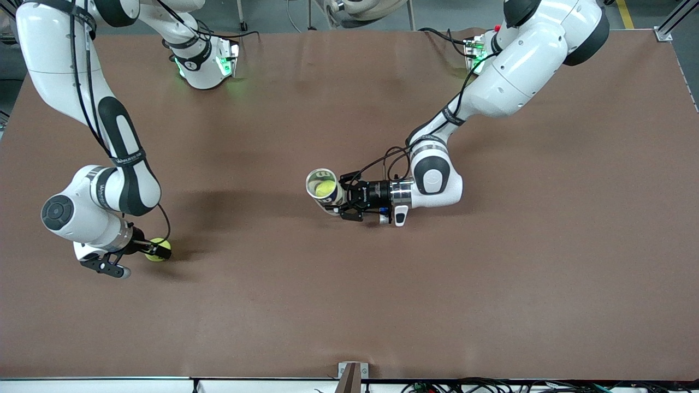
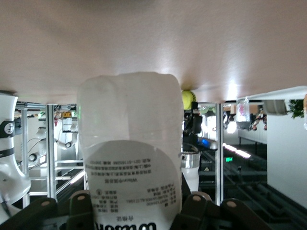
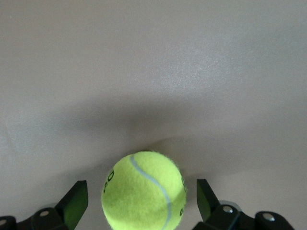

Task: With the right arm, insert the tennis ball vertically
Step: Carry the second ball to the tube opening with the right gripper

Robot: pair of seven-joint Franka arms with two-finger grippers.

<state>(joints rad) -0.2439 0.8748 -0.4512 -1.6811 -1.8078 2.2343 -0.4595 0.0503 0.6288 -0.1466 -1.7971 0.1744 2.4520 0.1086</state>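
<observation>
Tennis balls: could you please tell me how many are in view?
2. One tennis ball sits inside the can held by the left gripper; the other ball lies on the table between the right gripper's open fingers.

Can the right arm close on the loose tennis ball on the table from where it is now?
Probably yes: the right gripper is open with the tennis ball sitting between its fingers on the table, nothing blocking.

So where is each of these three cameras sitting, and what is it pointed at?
Front: high across the table, facing both arms; left gripper holds the can.
Left wrist: looks along its fingers at the can.
Right wrist: looks past open fingers at the loose tennis ball.
Shared: that ball, right gripper around it.
</observation>
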